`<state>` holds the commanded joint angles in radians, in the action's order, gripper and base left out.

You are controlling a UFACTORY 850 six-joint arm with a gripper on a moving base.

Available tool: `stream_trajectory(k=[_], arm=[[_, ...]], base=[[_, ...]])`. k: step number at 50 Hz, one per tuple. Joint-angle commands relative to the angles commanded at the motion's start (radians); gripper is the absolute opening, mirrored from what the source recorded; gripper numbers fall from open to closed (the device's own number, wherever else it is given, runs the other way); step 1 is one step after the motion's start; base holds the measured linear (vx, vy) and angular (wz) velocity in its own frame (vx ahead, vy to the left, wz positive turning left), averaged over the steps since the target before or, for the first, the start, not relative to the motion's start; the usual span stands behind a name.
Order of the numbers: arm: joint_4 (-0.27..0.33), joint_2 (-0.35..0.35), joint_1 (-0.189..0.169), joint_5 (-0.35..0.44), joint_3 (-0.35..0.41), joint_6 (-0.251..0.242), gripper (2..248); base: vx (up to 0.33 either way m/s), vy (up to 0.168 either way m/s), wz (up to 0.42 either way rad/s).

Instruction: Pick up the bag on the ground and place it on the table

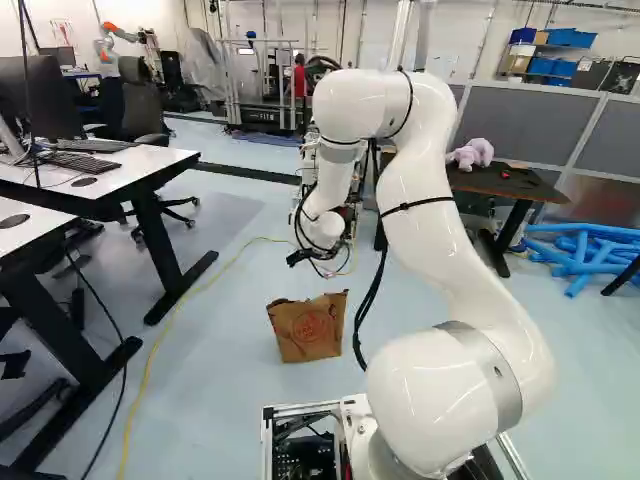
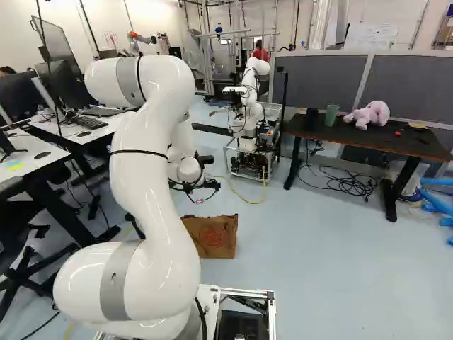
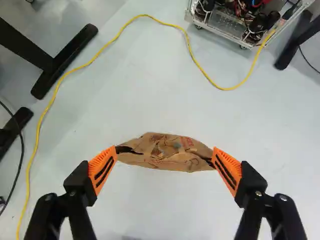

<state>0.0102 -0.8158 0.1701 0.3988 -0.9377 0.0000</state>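
On the pale blue floor (image 1: 215, 400), a brown paper bag (image 1: 310, 332) is stood upright. Above it, orange-padded black fingers (image 3: 102, 169) are spread, presumably for straddling it; farther right, a dark-topped desk (image 1: 500, 184) is seemingly meant for it.

The left base view is sited behind the arm (image 1: 430, 180), to its left, facing ahead and slightly down. The right base view is sited behind it, to its right, with a similar facing. Both cover the brown paper bag (image 2: 212, 237) and, farther off, the dark table (image 2: 382, 140). The wrist view looks steeply down from above the bag, nearer to it than either base view; all three share the bag and yellow cable (image 3: 42, 120).
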Motion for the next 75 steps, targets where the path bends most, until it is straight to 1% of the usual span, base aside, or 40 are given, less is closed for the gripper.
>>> stream_trajectory(k=[5,13,29,75], arm=[[0.000,-0.018,0.000,-0.001,-0.011,-0.017,247],[0.000,-0.047,0.000,-0.002,-0.029,-0.087,247],[0.000,-0.105,0.000,-0.013,-0.066,-0.253,247],[0.000,-0.274,0.000,-0.158,-0.184,-0.736,247]], base=[[0.000,0.000,0.000],[0.000,0.000,0.000],[0.000,0.000,0.000],[0.000,0.000,0.000]])
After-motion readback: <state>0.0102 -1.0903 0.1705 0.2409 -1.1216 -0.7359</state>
